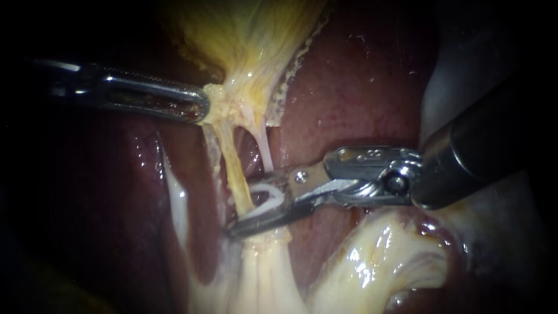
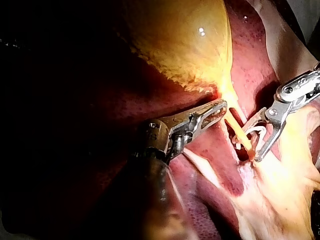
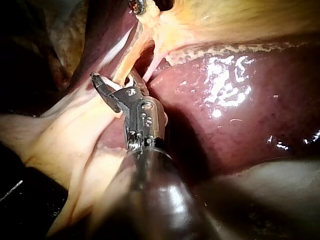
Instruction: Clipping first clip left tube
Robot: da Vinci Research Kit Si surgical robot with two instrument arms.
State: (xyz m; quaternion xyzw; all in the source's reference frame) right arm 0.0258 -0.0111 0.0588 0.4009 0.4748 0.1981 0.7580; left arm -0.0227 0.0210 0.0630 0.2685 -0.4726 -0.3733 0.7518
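Note:
The yellow gallbladder (image 1: 250,35) narrows to a neck. My left instrument (image 1: 200,107) is shut on the tissue there and holds it taut. Two tubes run down from the neck: a yellow left tube (image 1: 232,166) and a thin white right tube (image 1: 264,148). My right instrument (image 1: 241,208) comes in from the right. Its jaws stand apart and carry a white clip (image 1: 268,196). They straddle the left tube low down, one jaw on each side. In the left wrist view the right instrument (image 2: 250,142) forms a V around that tube, with the clip (image 2: 256,131) inside it.
Dark red liver (image 1: 360,87) lies behind and to the right of the tubes. Pale glistening fatty tissue (image 1: 372,261) spreads below the right instrument's jaws. A whitish strand (image 1: 177,203) runs down left of the tubes.

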